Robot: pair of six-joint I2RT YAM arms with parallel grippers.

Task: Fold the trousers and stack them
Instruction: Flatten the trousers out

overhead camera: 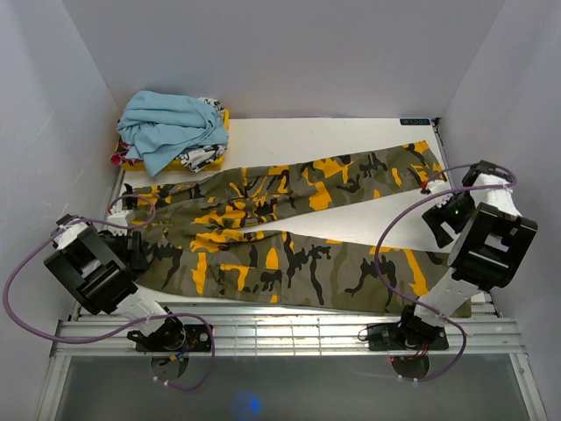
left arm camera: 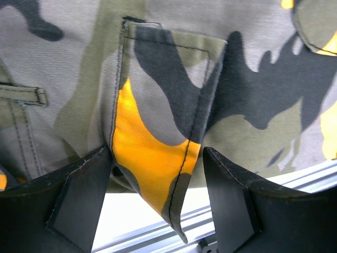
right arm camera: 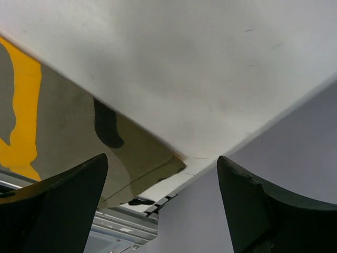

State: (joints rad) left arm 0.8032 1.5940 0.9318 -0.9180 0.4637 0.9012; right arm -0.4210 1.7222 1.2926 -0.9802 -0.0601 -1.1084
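Note:
The camouflage trousers point(overhead camera: 263, 237) lie spread across the white table point(overhead camera: 333, 136), waist at the left and two legs splayed toward the right. My left gripper point(overhead camera: 136, 250) is at the waist's near-left edge. In the left wrist view the left gripper point(left arm camera: 157, 153) is open, with an orange-and-olive pocket flap corner point(left arm camera: 158, 158) of the trousers point(left arm camera: 253, 105) hanging loose between the fingers. My right gripper point(overhead camera: 436, 217) hovers between the two leg ends at the far right. Seen from its wrist, the right gripper point(right arm camera: 162, 158) is open and empty, with a trouser hem corner point(right arm camera: 131, 163) in view between its fingers.
A light blue garment point(overhead camera: 171, 127) lies heaped on black-and-white printed cloth in a yellow bin at the back left corner. Pale walls point(overhead camera: 500, 132) close in the table on three sides. An aluminium rail point(overhead camera: 289, 329) runs along the near edge.

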